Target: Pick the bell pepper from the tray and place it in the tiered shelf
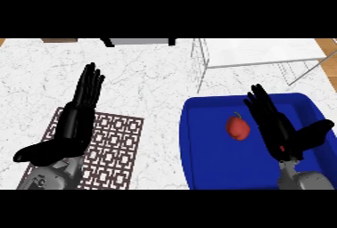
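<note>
A red bell pepper (pixel 237 127) lies in the middle of the blue tray (pixel 211 164) at the right. My right hand (pixel 280 129) is over the tray just right of the pepper, fingers straight and pointing away, thumb spread to the right; it does not touch the pepper. The tiered shelf (pixel 256 55), a white wire-framed rack, stands at the far right beyond the tray. My left hand (pixel 76 120) is open at the left over a patterned mat, fingers straight.
A brown patterned mat (pixel 115 151) lies on the white marble counter (pixel 145 80) at the lower left. A white and dark object (pixel 138 42) sits at the far edge. Wooden floor shows at the right corner.
</note>
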Robot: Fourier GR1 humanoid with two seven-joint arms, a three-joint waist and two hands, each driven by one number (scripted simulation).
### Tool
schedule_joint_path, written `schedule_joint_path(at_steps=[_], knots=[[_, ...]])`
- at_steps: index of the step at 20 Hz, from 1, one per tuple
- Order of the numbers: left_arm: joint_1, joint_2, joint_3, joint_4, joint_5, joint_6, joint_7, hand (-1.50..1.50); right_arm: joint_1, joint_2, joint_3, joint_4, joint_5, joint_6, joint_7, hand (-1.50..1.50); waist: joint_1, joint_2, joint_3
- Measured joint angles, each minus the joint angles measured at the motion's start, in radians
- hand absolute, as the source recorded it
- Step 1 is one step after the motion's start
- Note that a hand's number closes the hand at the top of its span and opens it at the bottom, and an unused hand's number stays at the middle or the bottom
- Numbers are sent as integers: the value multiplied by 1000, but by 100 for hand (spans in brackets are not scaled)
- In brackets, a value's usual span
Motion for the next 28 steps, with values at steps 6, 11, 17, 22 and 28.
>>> schedule_joint_path(at_steps=[6, 11, 17, 22, 28], knots=[[41, 51, 58, 45, -2, 16, 61, 0, -126, -91, -2, 37, 213, -146, 58, 150, 52, -32, 5], [79, 90, 109, 63, 25, 10, 127, 0, -185, -98, -39, 70, 392, -383, 133, -150, 48, -40, 5], [118, 102, 144, 38, 21, 4, 177, 0, -207, -167, 17, -104, 480, -329, 286, -150, 38, -46, 7], [124, 103, 148, 44, 16, 1, 184, 0, -271, -295, 128, -186, 544, -161, 537, -150, 37, -49, 5], [108, 100, 142, 42, 11, -9, 193, 0, -430, -387, 282, -195, 635, 63, 850, -150, 59, -48, 2]])
